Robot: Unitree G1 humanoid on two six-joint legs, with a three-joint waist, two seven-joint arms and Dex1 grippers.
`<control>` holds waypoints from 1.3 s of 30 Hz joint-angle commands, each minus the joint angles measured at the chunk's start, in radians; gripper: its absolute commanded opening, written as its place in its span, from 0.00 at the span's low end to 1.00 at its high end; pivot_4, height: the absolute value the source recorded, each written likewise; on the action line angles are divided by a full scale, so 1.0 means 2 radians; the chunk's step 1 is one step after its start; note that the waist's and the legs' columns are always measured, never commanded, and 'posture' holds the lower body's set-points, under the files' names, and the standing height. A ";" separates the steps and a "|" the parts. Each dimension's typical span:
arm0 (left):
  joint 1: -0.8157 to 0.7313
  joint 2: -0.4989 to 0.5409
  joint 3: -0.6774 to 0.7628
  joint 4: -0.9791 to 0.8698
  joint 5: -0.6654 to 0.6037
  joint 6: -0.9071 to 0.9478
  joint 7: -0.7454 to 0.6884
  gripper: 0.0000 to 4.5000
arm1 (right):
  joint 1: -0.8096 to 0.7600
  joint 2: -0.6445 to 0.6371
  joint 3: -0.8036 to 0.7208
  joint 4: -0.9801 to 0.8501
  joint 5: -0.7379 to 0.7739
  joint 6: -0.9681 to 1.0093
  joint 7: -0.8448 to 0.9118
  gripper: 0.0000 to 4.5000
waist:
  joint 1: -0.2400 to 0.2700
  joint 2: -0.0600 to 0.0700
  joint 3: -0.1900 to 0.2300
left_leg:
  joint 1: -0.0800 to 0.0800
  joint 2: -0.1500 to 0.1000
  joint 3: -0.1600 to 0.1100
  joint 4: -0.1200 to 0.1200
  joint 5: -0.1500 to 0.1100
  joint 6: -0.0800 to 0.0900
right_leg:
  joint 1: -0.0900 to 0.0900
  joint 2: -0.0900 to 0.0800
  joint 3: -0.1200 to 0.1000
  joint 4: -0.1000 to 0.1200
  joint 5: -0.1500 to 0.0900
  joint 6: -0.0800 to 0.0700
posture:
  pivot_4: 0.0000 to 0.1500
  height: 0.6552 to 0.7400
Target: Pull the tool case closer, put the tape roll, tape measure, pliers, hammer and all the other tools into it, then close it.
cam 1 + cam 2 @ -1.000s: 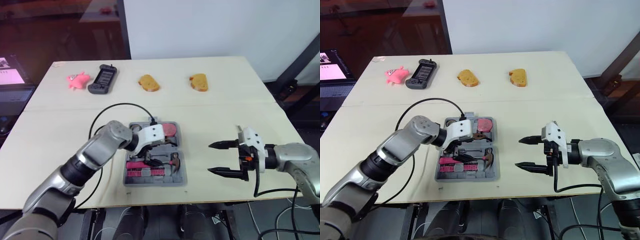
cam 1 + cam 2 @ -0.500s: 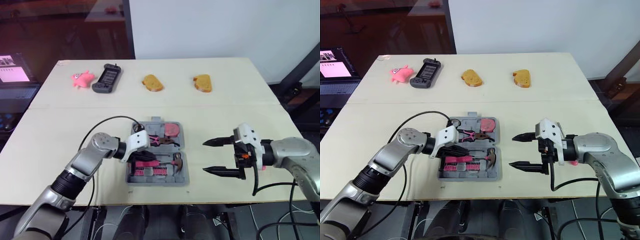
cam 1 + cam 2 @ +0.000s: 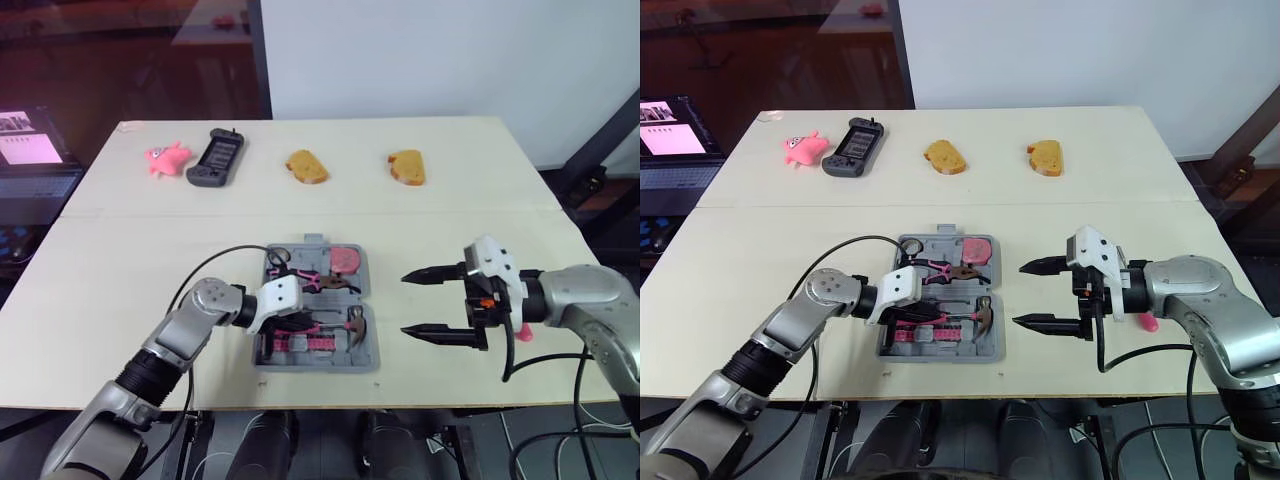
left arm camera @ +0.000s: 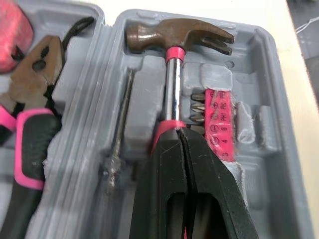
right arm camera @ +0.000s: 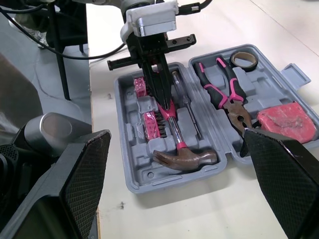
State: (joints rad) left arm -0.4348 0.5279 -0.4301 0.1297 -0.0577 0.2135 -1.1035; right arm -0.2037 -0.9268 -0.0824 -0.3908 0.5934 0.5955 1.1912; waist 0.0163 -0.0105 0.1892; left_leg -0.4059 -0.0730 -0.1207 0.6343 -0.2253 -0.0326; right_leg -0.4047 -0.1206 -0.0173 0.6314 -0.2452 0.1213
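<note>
A grey plastic tool case (image 5: 130,185) lies open and flat near the front edge of the desk, both halves facing up. In the far half, from left to right, sit a black tape roll (image 5: 244,59), pink-handled pliers (image 5: 224,94) and a pink tape measure (image 5: 289,124). The near half holds a hammer (image 4: 172,79) with a brown head, steel shaft and pink grip, lying in its moulded slot. A slim screwdriver (image 4: 119,124) and a pink strip of bits (image 4: 219,119) lie on either side of it.

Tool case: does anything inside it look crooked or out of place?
Nothing stands out. The hammer lies straight in its moulded slot, with the left pincer shut over its handle. The pliers, tape roll and pink tape measure sit in the open tool case's other half.
</note>
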 commanded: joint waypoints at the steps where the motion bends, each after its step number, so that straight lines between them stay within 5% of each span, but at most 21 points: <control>1: 0.017 -0.004 -0.029 0.044 0.038 0.003 0.010 0.01 | -0.007 -0.008 -0.005 -0.017 0.008 0.001 0.001 1.00 | 0.000 0.000 -0.001 | 0.000 0.000 0.000 0.000 0.000 0.000 | 0.000 0.000 0.000 0.000 0.000 0.000 | 1.00 1.00; 16: 0.056 -0.003 -0.052 0.041 0.066 0.000 0.003 0.01 | 0.008 -0.017 -0.015 -0.011 0.006 -0.005 0.008 1.00 | -0.002 0.003 -0.015 | 0.008 0.000 0.002 -0.002 -0.004 0.005 | 0.006 0.000 0.004 -0.001 -0.002 0.002 | 1.00 1.00; 26: 0.046 0.025 0.115 -0.033 -0.072 0.020 -0.008 0.01 | 0.031 -0.015 -0.016 0.030 -0.026 -0.061 0.023 1.00 | -0.005 0.001 -0.014 | 0.007 0.001 0.003 -0.002 -0.004 0.005 | 0.004 0.000 0.005 -0.001 -0.002 0.002 | 1.00 1.00; 29: 0.061 0.065 0.155 -0.050 -0.093 0.015 -0.024 0.18 | 0.041 -0.001 -0.030 0.048 -0.020 -0.079 0.021 1.00 | -0.003 0.001 -0.013 | 0.006 0.001 0.003 -0.002 -0.004 0.005 | 0.003 0.000 0.005 -0.001 -0.002 0.002 | 1.00 1.00; 36: 0.111 0.122 0.293 0.033 -0.125 -0.059 -0.010 0.99 | 0.077 0.026 -0.085 0.133 -0.035 -0.162 0.008 1.00 | -0.002 0.001 -0.012 | 0.006 0.000 0.004 -0.002 -0.004 0.004 | 0.003 0.000 0.006 -0.001 -0.002 0.001 | 1.00 1.00; 39: 0.147 0.148 0.363 0.080 -0.141 -0.086 -0.004 1.00 | 0.091 0.031 -0.121 0.185 -0.038 -0.192 0.005 1.00 | -0.003 0.001 -0.012 | 0.006 0.000 0.004 -0.002 -0.004 0.004 | 0.002 0.000 0.006 -0.001 -0.003 0.000 | 1.00 1.00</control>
State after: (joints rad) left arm -0.1527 0.7955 0.2096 0.2613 -0.3066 0.0757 -1.1202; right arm -0.0253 -0.8636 -0.2572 -0.0524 0.5159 0.2521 1.2070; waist 0.0113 -0.0082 0.1656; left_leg -0.3936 -0.0721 -0.1120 0.6293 -0.2337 -0.0237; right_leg -0.4002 -0.1211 -0.0050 0.6288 -0.2504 0.1222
